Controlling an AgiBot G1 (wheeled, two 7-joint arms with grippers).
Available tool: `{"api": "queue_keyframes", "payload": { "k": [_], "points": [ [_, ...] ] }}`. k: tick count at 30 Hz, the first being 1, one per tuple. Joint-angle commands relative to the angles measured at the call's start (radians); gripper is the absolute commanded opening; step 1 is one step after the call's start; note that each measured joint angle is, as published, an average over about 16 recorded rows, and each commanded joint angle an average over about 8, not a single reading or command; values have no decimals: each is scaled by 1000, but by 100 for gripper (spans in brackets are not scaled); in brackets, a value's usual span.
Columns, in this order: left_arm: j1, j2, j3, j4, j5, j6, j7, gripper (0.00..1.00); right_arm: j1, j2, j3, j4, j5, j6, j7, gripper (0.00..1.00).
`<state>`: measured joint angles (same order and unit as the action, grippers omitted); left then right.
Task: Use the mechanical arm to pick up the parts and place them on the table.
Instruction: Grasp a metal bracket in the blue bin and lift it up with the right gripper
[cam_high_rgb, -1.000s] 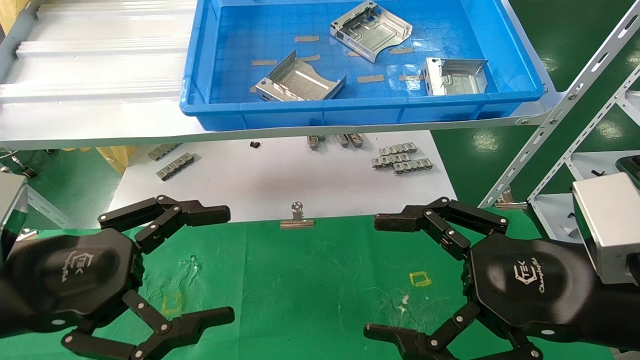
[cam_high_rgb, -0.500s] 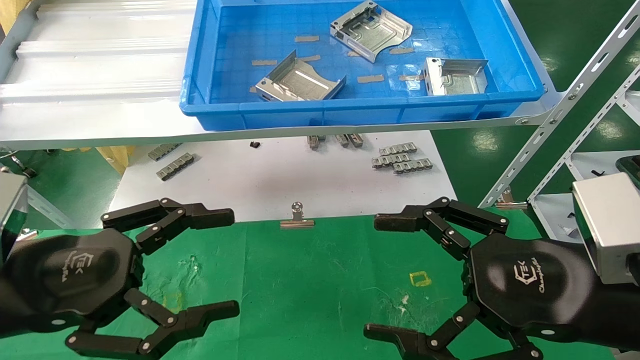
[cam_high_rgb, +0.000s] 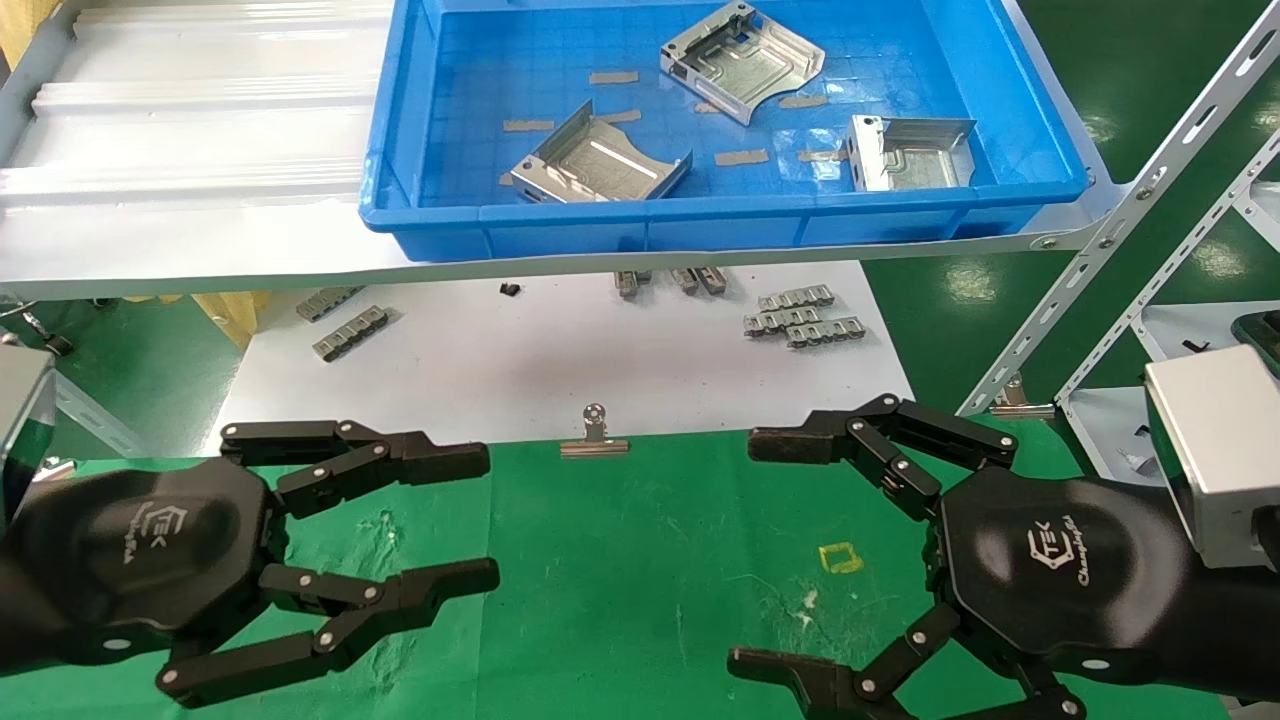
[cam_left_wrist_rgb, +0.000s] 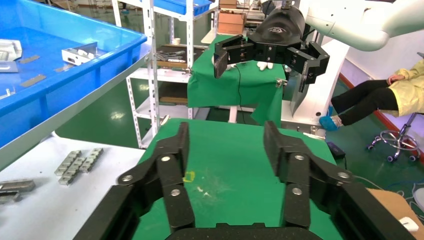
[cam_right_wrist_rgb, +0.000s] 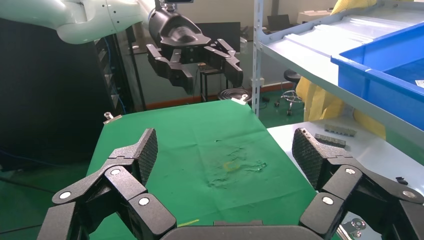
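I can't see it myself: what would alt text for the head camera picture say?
Two black grippers, left and right, hover open and empty over a green table. Beyond, three silver brackets lie in a blue bin on a shelf.

At lower left, the left pincer (cam_high_rgb: 480, 520) is hanging part-open; at lower right, the right pincer (cam_high_rgb: 760, 550) is gaping wide.

You see a blue bin (cam_high_rgb: 1020, 120) resting on a grey ribbed shelf (cam_high_rgb: 190, 130). Beneath it, small grey toothed strips (cam_high_rgb: 800, 322) lie scattered on a white board (cam_high_rgb: 550, 360), a silver binder clip (cam_high_rgb: 595, 438) at the board's near edge.
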<state>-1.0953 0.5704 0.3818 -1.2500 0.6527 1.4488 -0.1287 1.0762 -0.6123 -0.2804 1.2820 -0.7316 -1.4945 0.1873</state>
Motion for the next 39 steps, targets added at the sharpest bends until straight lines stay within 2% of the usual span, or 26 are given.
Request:
{"api": "queue_keyframes", "payload": {
  "k": [1,14,18,22,26,30,36,37,38,39],
  "points": [
    [0,0,0,0,0,0,0,0,0,0,0,0,0,0,0,100],
    [0,0,0,0,0,0,0,0,2,0,2,1,0,2,-1,100],
    [0,0,0,0,0,0,0,0,38,-12,7,-2,-15,30,-6,100],
    [0,0,0,0,0,0,0,0,149,-69,-1,-34,-82,116,-9,100],
    [0,0,0,0,0,0,0,0,316,-177,-40,-133,-206,244,-9,100],
    [0,0,0,0,0,0,0,0,491,-307,-108,-300,-361,367,-11,100],
    [0,0,0,0,0,0,0,0,709,-507,-230,-625,-590,521,-18,100],
    [0,0,0,0,0,0,0,0,736,-538,-248,-679,-621,544,-20,99],
    [0,0,0,0,0,0,0,0,761,-568,-264,-732,-649,565,-23,93],
    [0,0,0,0,0,0,0,4,782,-594,-279,-780,-674,586,-26,81]
  ]
}}
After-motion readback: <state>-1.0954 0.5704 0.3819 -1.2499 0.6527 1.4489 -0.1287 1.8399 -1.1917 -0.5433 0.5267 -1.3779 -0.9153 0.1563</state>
